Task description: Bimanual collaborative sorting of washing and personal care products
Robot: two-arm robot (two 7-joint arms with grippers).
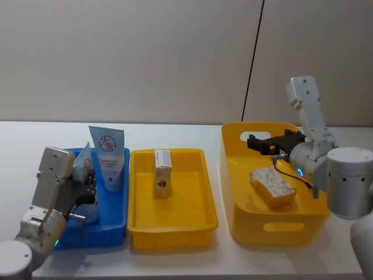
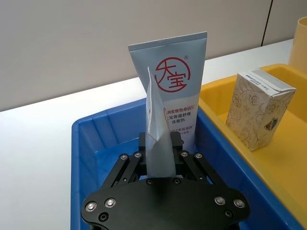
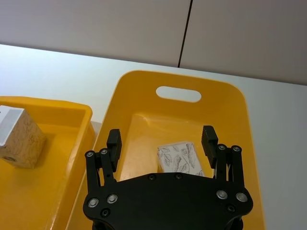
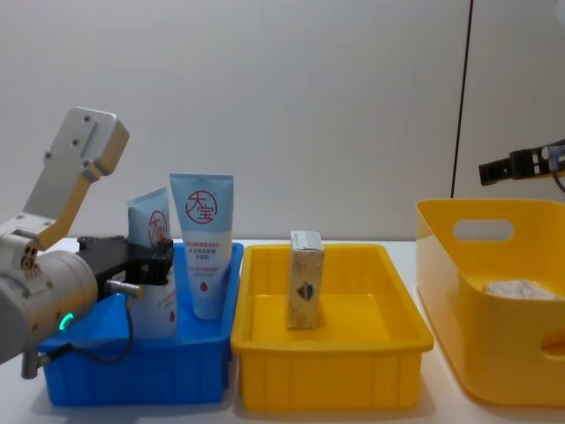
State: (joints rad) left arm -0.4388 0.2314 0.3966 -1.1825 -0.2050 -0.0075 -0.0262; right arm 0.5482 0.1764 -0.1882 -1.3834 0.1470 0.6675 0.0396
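Over by the desk's (image 1: 175,262) left edge, the blue tray (image 4: 141,375) holds both squeeze tubes. One tube (image 4: 203,256) stands free toward the tray's back right corner. The other tube (image 2: 156,110) stands just beside it, pinched edge-on in the left gripper (image 2: 159,143), whose fingers press on its lower part. In the shallow yellow tray (image 4: 327,380) at the desk's middle, one cream box (image 4: 305,278) stands upright. At the right edge, a second box (image 3: 180,158) lies flat in the deep yellow basket (image 3: 225,91), and the right gripper (image 3: 161,139) hovers above it, fingers spread wide and holding nothing. To me the sorting looks only partly done: what is left is lifting the held tube out of the blue tray and, likely, carrying the things in the trays across to the deep basket.
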